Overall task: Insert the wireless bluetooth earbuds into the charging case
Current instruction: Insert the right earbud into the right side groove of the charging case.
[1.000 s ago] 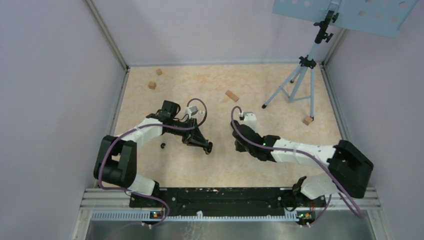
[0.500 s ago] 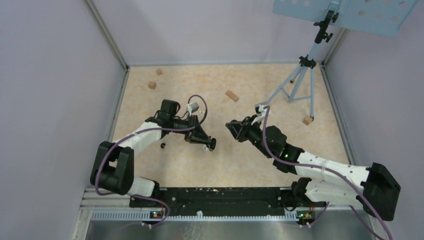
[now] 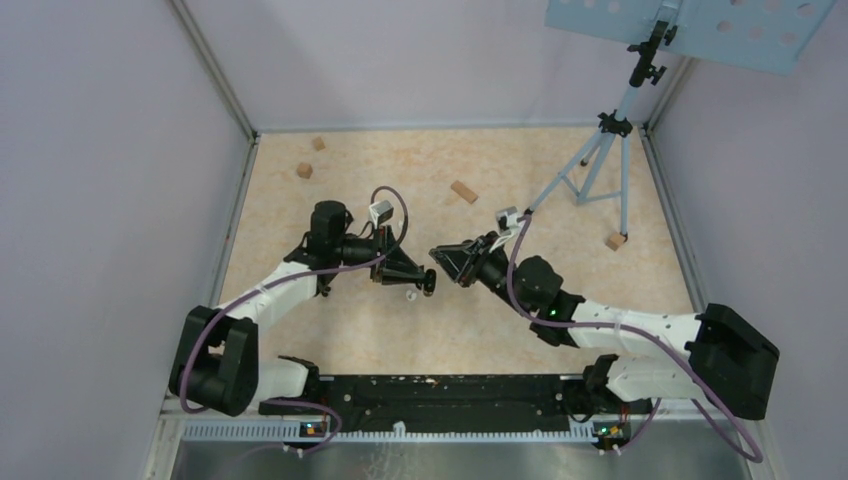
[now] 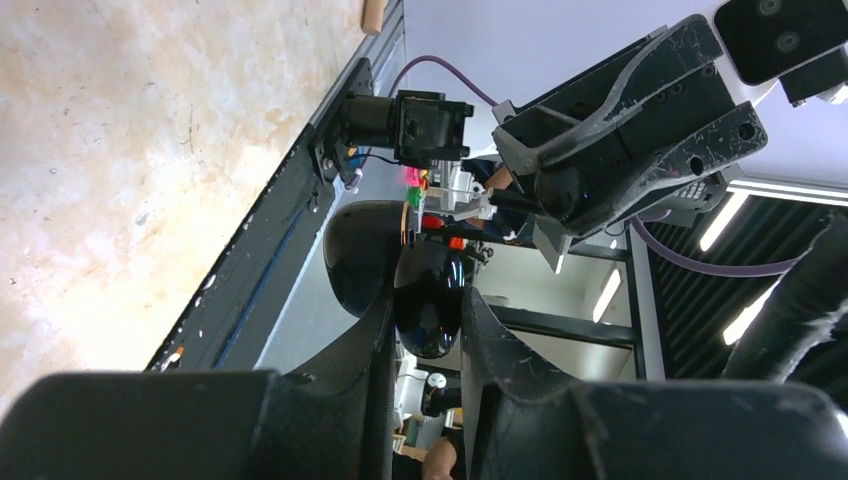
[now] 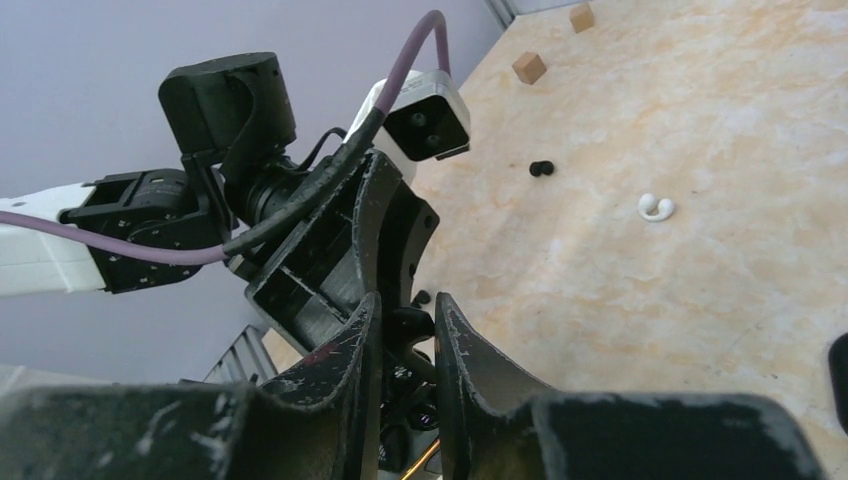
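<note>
Holds an open case [image 4: 428, 300] in the left gripper [image 3: 428, 284], with the jaws clenched on the glossy black body and with the lid [image 4: 358, 255] swung out to one side. Carries this case clear of the table [image 3: 380, 335], near the middle of it.

Pinches a small black bud [image 4: 560, 189] in the right gripper [image 3: 437, 254], with the jaws closed on it and with only a little of the bud showing between the fingertips. Points the two grippers tip to tip, very near but apart, with the bud just before the open case and not yet inside it. Cannot tell from any view whether other buds sit in the case.

Shows on the table a white bud [image 5: 655, 207], lying just beside the left gripper in the top view. Shows also a second black bud [image 5: 541, 168], lying loose and apart from the white one, more toward the left side.

Shows tan blocks [image 5: 529, 67] scattered toward the far edge. Shows a tripod [image 3: 600, 150] standing at the far right corner, with one block just beside one of its feet.
</note>
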You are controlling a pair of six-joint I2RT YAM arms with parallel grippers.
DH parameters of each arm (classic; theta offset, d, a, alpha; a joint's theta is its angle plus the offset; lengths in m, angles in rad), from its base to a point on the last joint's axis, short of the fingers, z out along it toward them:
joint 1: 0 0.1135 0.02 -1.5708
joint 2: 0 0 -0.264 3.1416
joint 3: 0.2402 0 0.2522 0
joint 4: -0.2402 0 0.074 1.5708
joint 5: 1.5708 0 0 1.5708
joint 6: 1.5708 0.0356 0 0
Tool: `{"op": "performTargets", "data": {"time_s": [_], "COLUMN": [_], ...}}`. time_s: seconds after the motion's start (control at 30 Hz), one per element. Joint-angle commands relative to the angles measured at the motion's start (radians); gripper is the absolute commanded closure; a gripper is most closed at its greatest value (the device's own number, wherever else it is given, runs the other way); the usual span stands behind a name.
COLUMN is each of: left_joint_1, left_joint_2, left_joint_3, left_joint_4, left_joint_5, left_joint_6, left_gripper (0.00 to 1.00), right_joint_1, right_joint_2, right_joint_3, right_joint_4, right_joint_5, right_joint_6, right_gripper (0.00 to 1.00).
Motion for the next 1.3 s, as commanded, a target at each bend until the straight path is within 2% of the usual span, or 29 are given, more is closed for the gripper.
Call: {"op": "performTargets", "data": {"time_s": [0.0,0.2,0.4,1.27], "left_joint_1": [-0.003,-0.002,-0.003,-0.003], "left_joint_2": [-0.023,-0.019,-0.025,-0.027], "left_joint_3": [-0.012,-0.010,-0.066,-0.052], "left_joint_4": [0.129,0.156,0.336,0.366], "left_joint_5": [0.034,0.042,0.064,0.068], "left_joint_6": [-0.090,-0.117,-0.291,-0.343], "left_gripper": [1.00,1.00,1.00,1.00], "right_joint_1": [0.018,0.025,0.034,0.034], "right_joint_2": [0.017,0.039,0.055,0.113], "right_joint_3": [0.004,-0.013,-0.034,-0.054], "right_joint_4": [0.113,0.164,0.197,0.286], "right_joint_5": [-0.023,-0.030,-0.030,-0.027], "right_joint_6": [0.002,0.004,0.009,0.013], "right_gripper": [0.99,1.00,1.00,1.00]}}
